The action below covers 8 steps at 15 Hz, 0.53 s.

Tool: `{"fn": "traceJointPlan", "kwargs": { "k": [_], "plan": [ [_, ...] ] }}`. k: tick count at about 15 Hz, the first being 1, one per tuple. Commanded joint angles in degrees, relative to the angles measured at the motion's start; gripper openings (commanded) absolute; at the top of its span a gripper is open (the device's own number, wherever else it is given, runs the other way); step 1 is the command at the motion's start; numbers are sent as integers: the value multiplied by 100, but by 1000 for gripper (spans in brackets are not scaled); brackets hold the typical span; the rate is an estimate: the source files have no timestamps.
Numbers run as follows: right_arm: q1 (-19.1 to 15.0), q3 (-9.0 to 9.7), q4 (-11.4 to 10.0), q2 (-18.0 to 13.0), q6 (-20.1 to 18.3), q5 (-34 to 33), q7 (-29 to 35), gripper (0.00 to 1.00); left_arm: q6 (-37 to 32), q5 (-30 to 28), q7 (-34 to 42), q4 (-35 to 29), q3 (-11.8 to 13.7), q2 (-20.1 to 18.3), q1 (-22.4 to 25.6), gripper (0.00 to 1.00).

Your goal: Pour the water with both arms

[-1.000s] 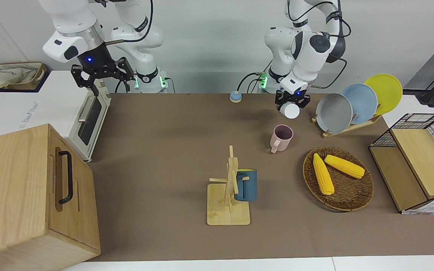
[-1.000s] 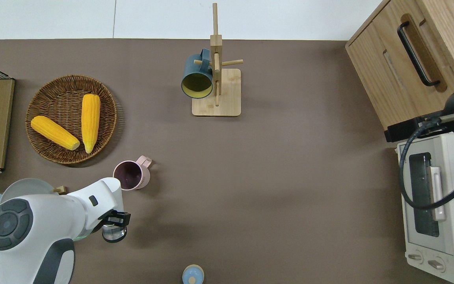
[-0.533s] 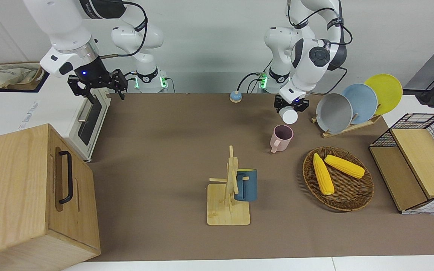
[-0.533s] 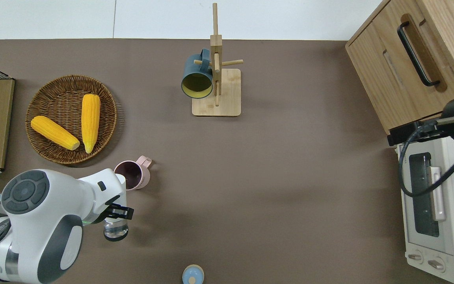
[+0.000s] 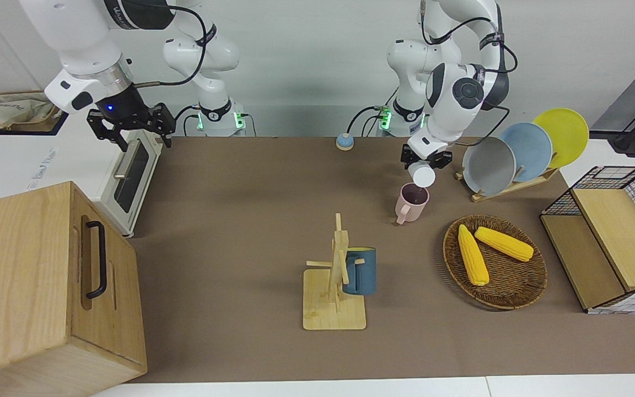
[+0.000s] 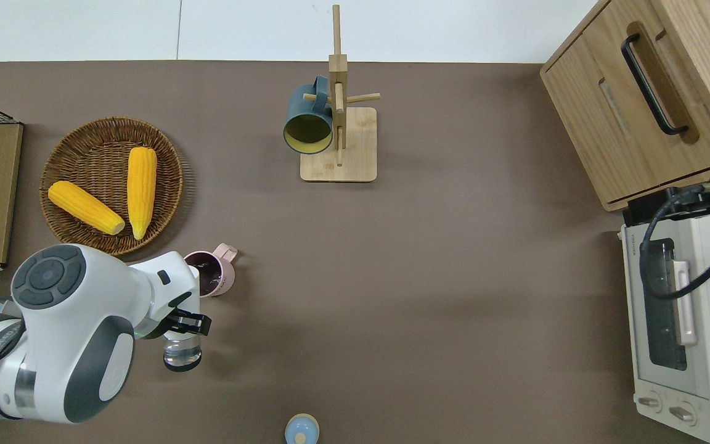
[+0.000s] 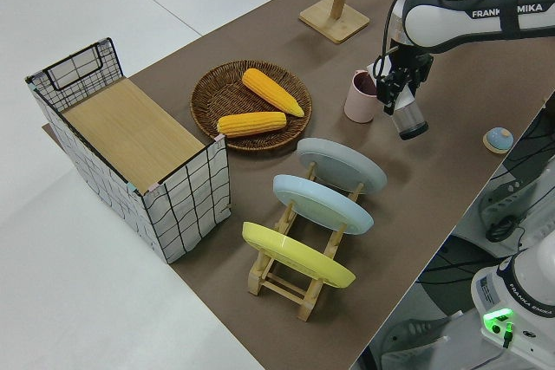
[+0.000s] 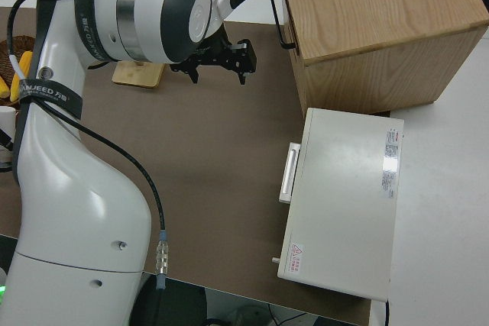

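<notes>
Left end effector clenched on tilted glass beside pink mug; right end effector released, parked.

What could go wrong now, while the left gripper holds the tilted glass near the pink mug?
1. The glass in the left gripper is tilted, but the overhead view shows it over bare table, nearer to the robots than the pink mug. If water runs out now, it may miss the mug.
2. The mug stands free on the table; a touch from the arm could tip it.
3. The right gripper hangs open near the toaster oven, giving the mug no support.
</notes>
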Motion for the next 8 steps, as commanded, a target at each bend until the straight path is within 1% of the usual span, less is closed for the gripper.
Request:
{"fn": "traceJointPlan", "kwargs": {
  "k": [1, 4, 6, 8],
  "plan": [
    [-4, 74, 21, -132, 60, -47, 8, 987, -287, 88, -39, 216, 30, -10, -34, 96],
    [-4, 92, 22, -132, 68, -47, 8, 987, -331, 88, -39, 216, 30, -10, -43, 96],
    [5, 136, 22, -132, 60, -38, -1, 987, -349, 88, -39, 225, 30, -10, -34, 96],
    [57, 162, 65, -132, 60, -29, -1, 987, -445, 88, -48, 260, 39, 43, -34, 94]
  ]
}}
